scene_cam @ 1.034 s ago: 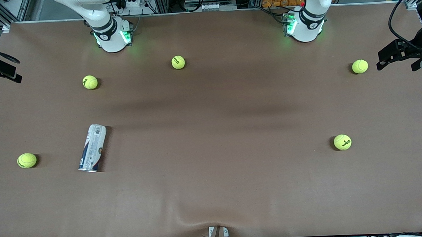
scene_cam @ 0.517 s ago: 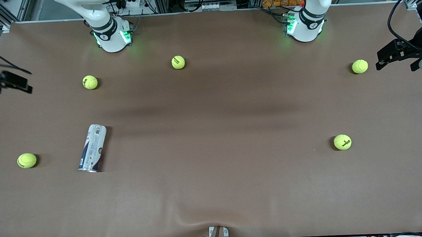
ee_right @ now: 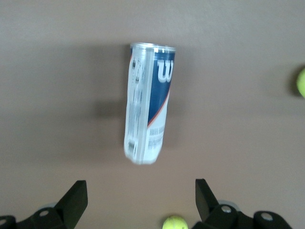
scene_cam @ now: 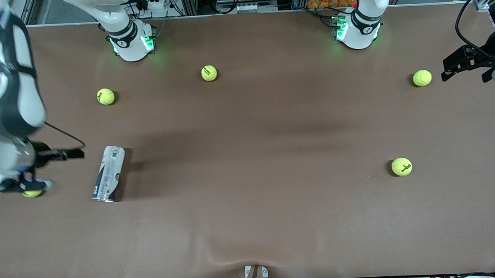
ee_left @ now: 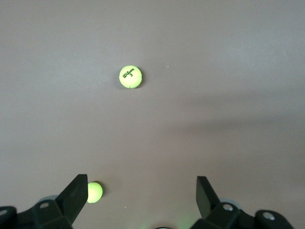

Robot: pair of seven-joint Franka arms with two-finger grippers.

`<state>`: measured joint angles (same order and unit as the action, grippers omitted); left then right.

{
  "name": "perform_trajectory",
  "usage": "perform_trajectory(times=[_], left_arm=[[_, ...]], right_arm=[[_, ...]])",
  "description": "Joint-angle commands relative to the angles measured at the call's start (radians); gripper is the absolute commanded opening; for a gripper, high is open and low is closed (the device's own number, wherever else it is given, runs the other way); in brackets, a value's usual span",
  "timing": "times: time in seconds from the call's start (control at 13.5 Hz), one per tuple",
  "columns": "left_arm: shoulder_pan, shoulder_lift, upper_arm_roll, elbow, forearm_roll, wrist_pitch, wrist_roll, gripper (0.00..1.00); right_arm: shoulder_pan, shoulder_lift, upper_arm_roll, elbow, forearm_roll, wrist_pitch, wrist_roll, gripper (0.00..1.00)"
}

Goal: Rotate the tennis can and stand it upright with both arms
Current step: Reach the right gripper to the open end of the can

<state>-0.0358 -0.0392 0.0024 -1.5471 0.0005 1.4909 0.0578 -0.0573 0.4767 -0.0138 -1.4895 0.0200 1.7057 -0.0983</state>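
The tennis can (scene_cam: 108, 174) lies on its side on the brown table toward the right arm's end, its metallic rim pointing at the front camera. In the right wrist view the tennis can (ee_right: 148, 104) shows its navy W label ahead of the fingers. My right gripper (scene_cam: 52, 170) hangs in the air beside the can; the right gripper (ee_right: 140, 183) is open and holds nothing. Over the table's edge at the left arm's end my left gripper (scene_cam: 464, 74) waits. The left gripper (ee_left: 143, 179) is open and empty.
Several yellow-green tennis balls lie scattered: one (scene_cam: 32, 193) partly hidden under the right hand, one (scene_cam: 105, 96) farther from the front camera than the can, one (scene_cam: 209, 73) between the bases, two (scene_cam: 422, 78) (scene_cam: 401, 166) at the left arm's end.
The right arm has swung in from the table's end and come down beside the can, now covering part of a ball. The left gripper, the can and the balls have stayed put.
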Motion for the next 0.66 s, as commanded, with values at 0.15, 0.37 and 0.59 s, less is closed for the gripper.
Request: perform_trajectory(times=[0.15, 0.37, 0.59], left_arm=[[0.004, -0.007, 0.001, 0.004, 0.001, -0.018, 0.022, 1.00], [0.002, -0.007, -0.001, -0.001, 0.003, -0.018, 0.022, 1.00], [0.004, -0.007, -0.001, -0.001, 0.001, -0.018, 0.022, 1.00]], right_arm=[[-0.038, 0.154, -0.002, 0.032, 0.031, 0.144, -0.104, 1.00], [-0.038, 0.204, 0.000, 0.031, 0.040, 0.189, -0.126, 1.00], [-0.039, 0.229, -0.002, 0.028, 0.081, 0.192, -0.126, 1.00]])
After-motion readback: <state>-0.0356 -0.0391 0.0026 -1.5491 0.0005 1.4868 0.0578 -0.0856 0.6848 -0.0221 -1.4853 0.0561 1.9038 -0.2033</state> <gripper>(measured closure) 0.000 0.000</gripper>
